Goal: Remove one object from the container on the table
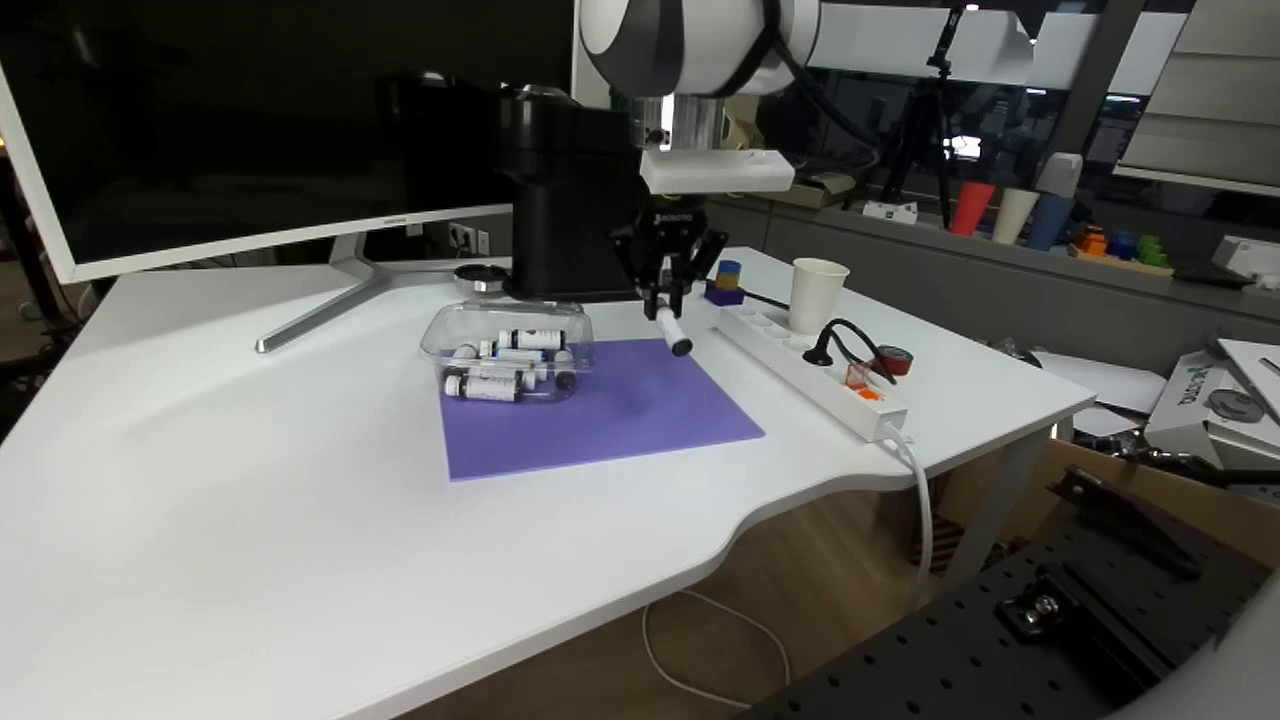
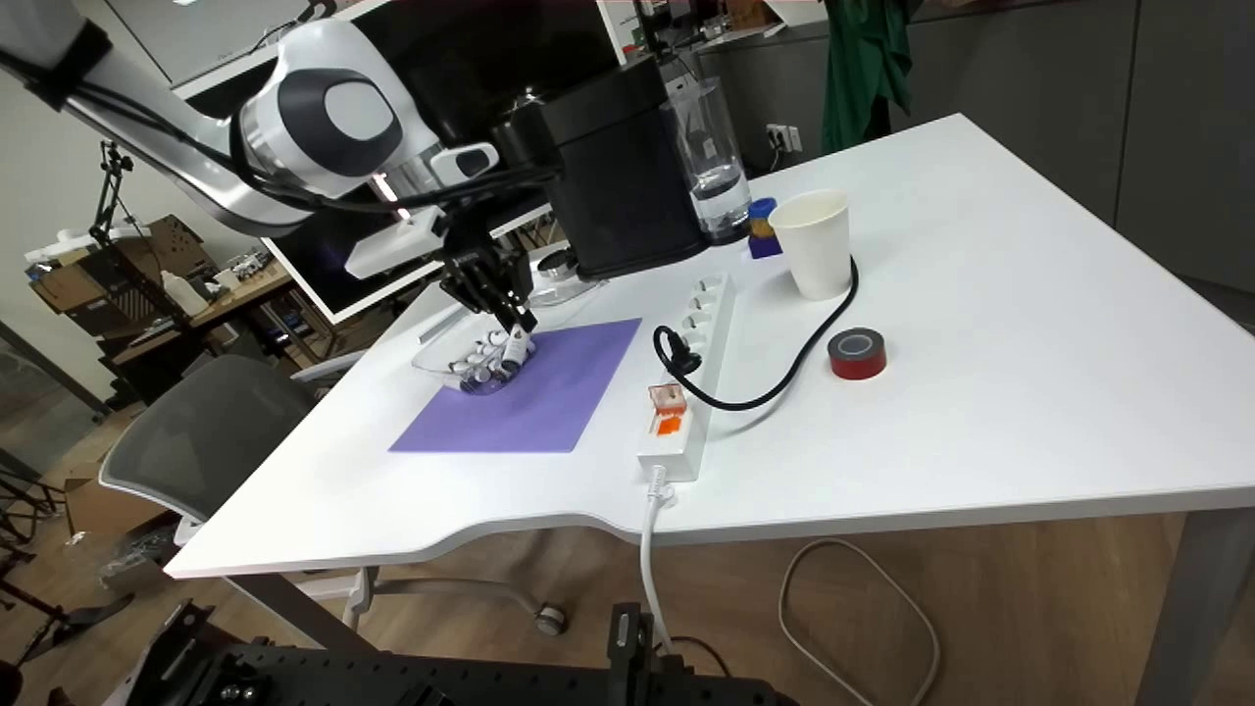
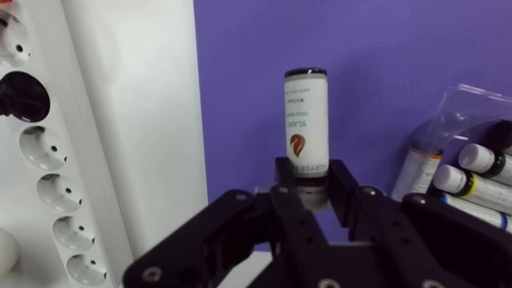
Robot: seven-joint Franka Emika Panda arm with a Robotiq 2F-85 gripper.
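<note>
The container, a low see-through tray (image 1: 462,318), stands on the purple mat on the white table (image 1: 300,520). It holds several small vials with white labels and dark ends. The tray's corner shows at the right of the wrist view (image 3: 450,106). My gripper (image 1: 668,303) is shut on one such vial (image 1: 672,332), the object, gripped near its pale cap. In the wrist view the gripper (image 3: 308,172) has a finger on each side of the vial (image 3: 307,120), whose dark base points away from the fingers. The vial is held above the mat, beside the tray.
The purple mat (image 1: 620,420) lies under the tray. A white power strip (image 1: 800,365) with a black plug, a paper cup (image 1: 817,295) and red tape (image 1: 893,360) are on one side. A tall black box (image 1: 575,195) and a monitor (image 1: 250,120) stand behind.
</note>
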